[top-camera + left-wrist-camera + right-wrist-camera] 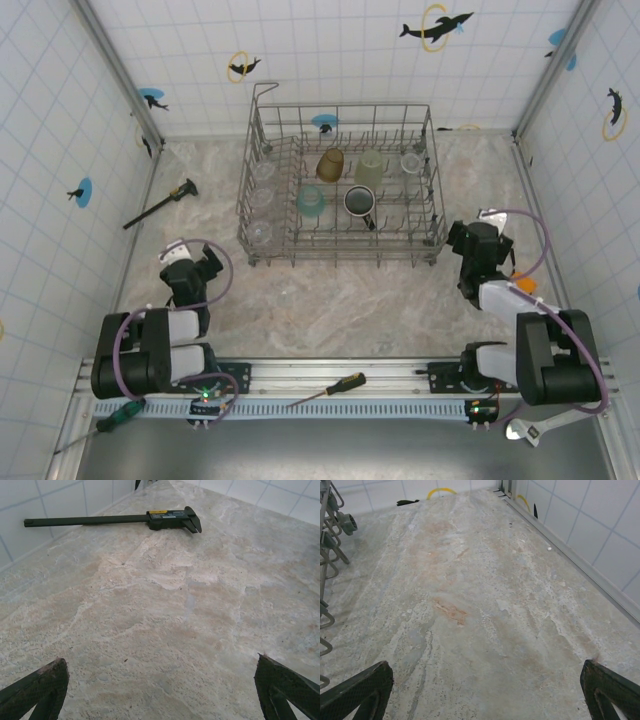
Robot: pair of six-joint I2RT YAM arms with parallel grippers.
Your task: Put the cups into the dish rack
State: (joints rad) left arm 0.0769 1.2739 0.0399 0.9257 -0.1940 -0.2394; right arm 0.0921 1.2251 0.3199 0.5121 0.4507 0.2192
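"Top external view first: where were the cups?"

"Every one that could be made out stood inside the dish rack [340,250]. The amber cup [331,163] and pale green cup [370,167] sat in the far row. The light blue cup [310,201] and dark mug [360,203] were nearer, with clear cups [259,198] down the left side."

"And the arms?"

"The left fingers [188,265] and right fingers [482,235] were spread wide and held nothing. Each wrist view had bare desk [165,605] between the tips. The rack lay ahead and between the two arms, its long axis running left to right. The right fingers were a little nearer, by its near right corner. The left fingers pointed towards a caliper [150,519] instead."

"So what was left to do?"

"Probably nothing. The load looked complete, and any touch-up on the mug's side would have suited the right arm."
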